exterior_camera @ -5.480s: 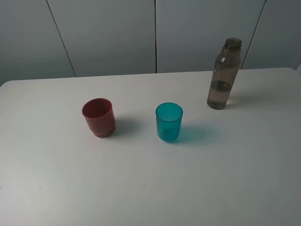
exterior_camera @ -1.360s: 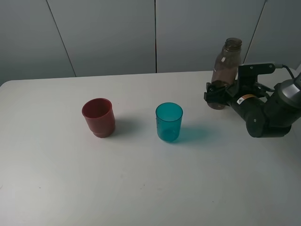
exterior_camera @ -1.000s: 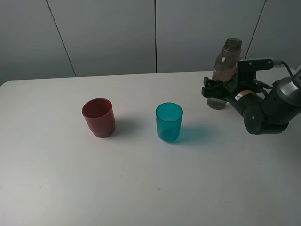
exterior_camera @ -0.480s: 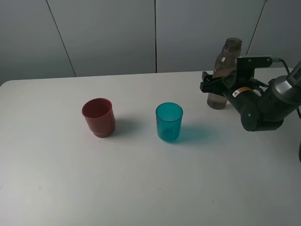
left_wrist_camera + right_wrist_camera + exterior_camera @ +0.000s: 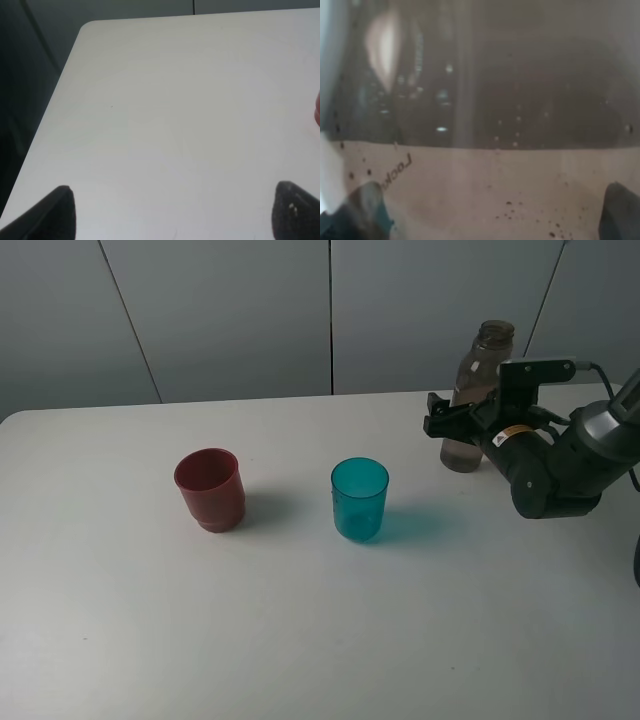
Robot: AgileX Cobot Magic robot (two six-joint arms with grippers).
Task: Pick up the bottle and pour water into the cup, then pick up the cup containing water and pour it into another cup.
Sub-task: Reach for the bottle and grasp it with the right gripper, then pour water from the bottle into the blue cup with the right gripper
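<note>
Bottle (image 5: 482, 365) of smoky translucent plastic stands between the right fingers (image 5: 367, 202), spread wide apart.

Item, bottle (image 5: 463, 452), far right corner of the bench: I find its middle masked by the right gripper (image 5: 450, 423); in the right wrist view it is a blur, its outline cut off all round. Whether the pads touch it, I cannot tell. Item, left gripper (image 5: 172, 212): only two dark tips in frame. Item, another cup (image 5: 317, 110): a red sliver, the rest out of frame
</note>
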